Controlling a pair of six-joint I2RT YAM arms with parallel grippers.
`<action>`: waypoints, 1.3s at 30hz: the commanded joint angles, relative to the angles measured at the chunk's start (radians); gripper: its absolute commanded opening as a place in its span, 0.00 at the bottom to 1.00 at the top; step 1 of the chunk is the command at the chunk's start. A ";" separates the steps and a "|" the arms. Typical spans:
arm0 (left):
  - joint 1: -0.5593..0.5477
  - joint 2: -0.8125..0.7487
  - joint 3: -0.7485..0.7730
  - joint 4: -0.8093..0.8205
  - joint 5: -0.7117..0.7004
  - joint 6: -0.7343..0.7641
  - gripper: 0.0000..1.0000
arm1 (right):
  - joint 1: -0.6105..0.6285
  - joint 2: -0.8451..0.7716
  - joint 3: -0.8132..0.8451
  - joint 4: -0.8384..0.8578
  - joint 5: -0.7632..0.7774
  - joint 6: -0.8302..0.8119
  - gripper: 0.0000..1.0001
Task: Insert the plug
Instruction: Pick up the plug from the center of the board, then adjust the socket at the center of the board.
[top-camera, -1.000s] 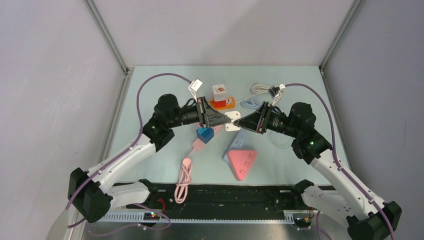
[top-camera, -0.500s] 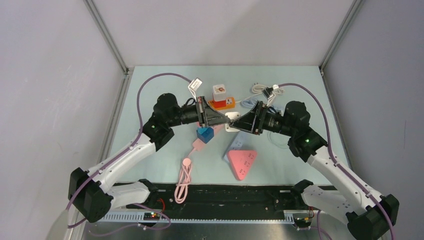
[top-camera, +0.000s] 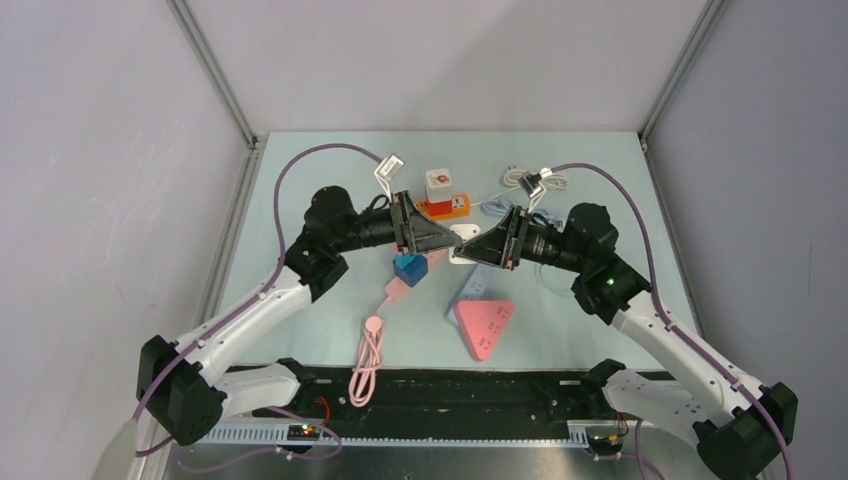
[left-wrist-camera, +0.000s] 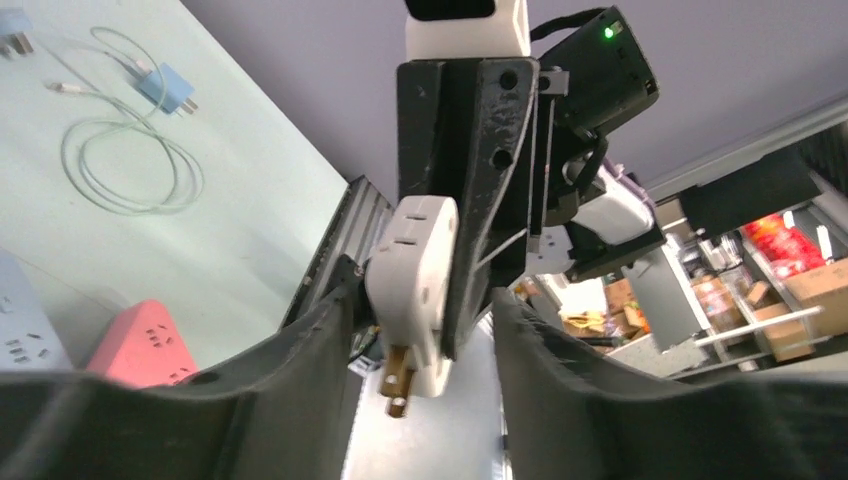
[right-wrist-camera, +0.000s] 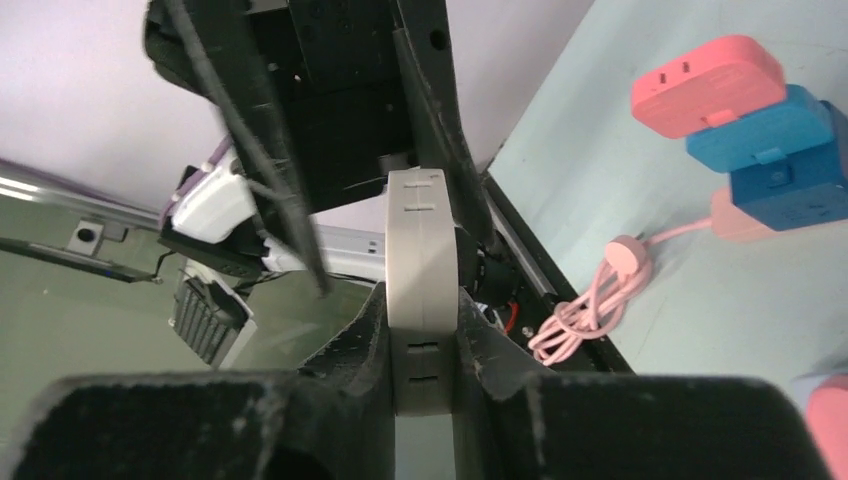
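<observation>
A white plug adapter (top-camera: 462, 243) with brass prongs hangs in mid-air above the table's middle. My right gripper (top-camera: 474, 247) is shut on it; in the right wrist view the white body (right-wrist-camera: 422, 250) is squeezed between both fingers of the gripper (right-wrist-camera: 422, 315). My left gripper (top-camera: 448, 240) faces it from the left. In the left wrist view the plug (left-wrist-camera: 415, 270) sits between the spread fingers of the gripper (left-wrist-camera: 420, 305), with gaps on both sides and its prongs pointing down. The left gripper is open.
On the table lie a pink triangular power strip (top-camera: 482, 325), a light blue strip (top-camera: 470, 285), a blue adapter (top-camera: 409, 268) on a pink cable (top-camera: 368, 360), an orange and red-white adapter (top-camera: 440, 195), and white cables (top-camera: 522, 180).
My right gripper has moved left with the white plug, bringing it between the left gripper's open fingers. The left arm has hardly moved.
</observation>
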 joint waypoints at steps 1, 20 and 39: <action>-0.005 -0.030 -0.007 0.041 -0.029 0.065 0.68 | -0.014 -0.009 0.038 -0.056 0.054 -0.008 0.00; -0.319 0.108 -0.125 -0.333 -0.667 0.683 0.89 | -0.180 -0.271 -0.082 -0.879 0.448 -0.064 0.00; -0.503 0.413 -0.085 -0.491 -0.675 0.835 0.00 | -0.255 -0.126 -0.097 -0.995 0.559 -0.312 0.00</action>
